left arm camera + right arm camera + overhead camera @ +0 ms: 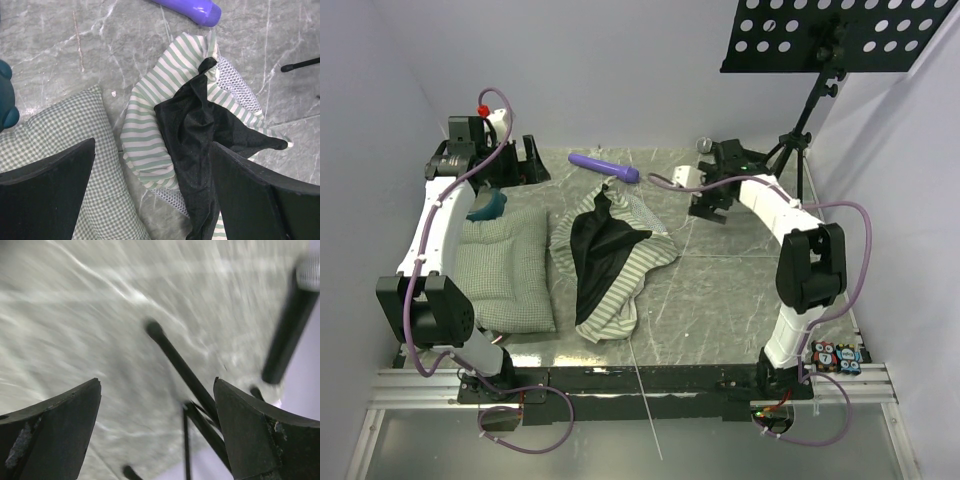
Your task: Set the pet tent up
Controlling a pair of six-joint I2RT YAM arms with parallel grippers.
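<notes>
Striped and crumpled, the pet tent (145, 115) lies at four to five o'clock from the left gripper (152, 145), its long axis running twelve-to-six. Both grippers stand wide and empty. The right gripper (157, 382) is farther off.

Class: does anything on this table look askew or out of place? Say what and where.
The pet tent lies collapsed and crumpled mid-table, black lining showing, beside the checked cushion; a thin white pole juts past the near edge.

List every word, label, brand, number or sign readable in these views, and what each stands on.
No text can be read in any view.
The pet tent and the checked cushion show only patterns, no print.
The small colourful item at the near right bears marks too small to read.
</notes>
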